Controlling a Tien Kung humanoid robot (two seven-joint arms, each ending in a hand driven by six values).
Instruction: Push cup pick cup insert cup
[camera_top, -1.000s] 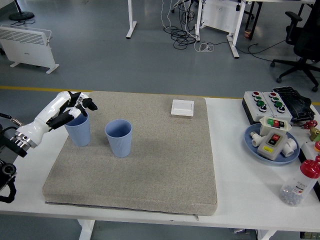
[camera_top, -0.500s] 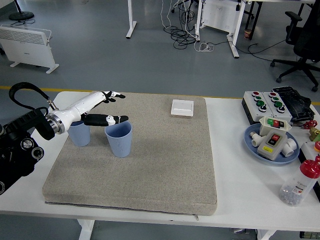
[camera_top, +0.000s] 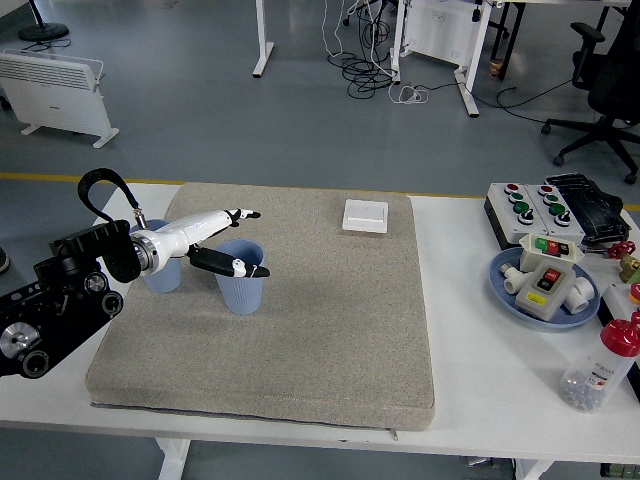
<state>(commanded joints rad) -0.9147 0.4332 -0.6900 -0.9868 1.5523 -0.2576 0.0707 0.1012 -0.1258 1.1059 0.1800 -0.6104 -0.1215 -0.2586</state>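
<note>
Two blue cups stand upright on the grey mat (camera_top: 300, 340). The right cup (camera_top: 241, 288) is near the mat's left middle. The left cup (camera_top: 163, 274) stands just left of it, partly hidden behind my left arm. My left hand (camera_top: 236, 244) is open, fingers spread, reaching over the right cup: the thumb lies across its rim and the other fingers point out past its far side. It holds nothing. My right arm is out of view.
A small white square box (camera_top: 365, 215) lies at the mat's far edge. At the table's right are a button box (camera_top: 545, 208), a blue plate (camera_top: 508, 288) with parts, and a red-capped clear bottle (camera_top: 600, 369).
My left hand moved away from above the left cup, opened and swung right over the right cup. The arm came further in over the table. Both cups stay in place.
</note>
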